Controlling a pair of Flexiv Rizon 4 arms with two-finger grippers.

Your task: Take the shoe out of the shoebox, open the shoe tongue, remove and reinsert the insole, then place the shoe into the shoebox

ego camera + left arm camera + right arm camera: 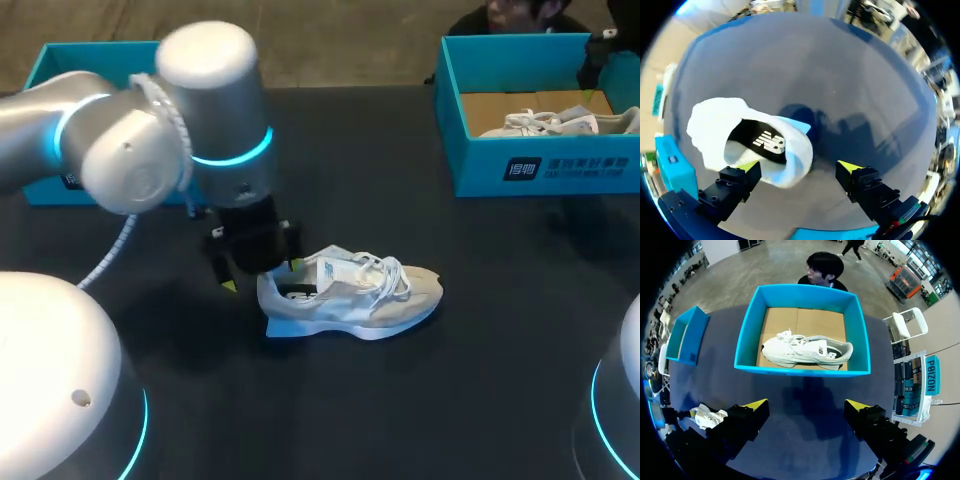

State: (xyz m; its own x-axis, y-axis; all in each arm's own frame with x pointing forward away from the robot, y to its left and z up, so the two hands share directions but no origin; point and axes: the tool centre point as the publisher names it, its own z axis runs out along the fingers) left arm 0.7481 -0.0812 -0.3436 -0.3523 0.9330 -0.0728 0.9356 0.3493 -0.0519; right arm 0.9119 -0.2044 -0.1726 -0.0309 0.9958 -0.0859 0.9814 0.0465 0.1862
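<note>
Hovering released, the left tool point(799, 166) has the heel of the shoe point(715, 120) beside one finger, contact hard to tell; the right tool point(807, 404), likewise released, faces the shoebox point(802, 369) ahead.

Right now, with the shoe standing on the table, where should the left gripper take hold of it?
Probably the heel collar, from above: the shoe stands upright, opening upward, heel nearest the open left gripper; one finger inside, one behind.
</note>
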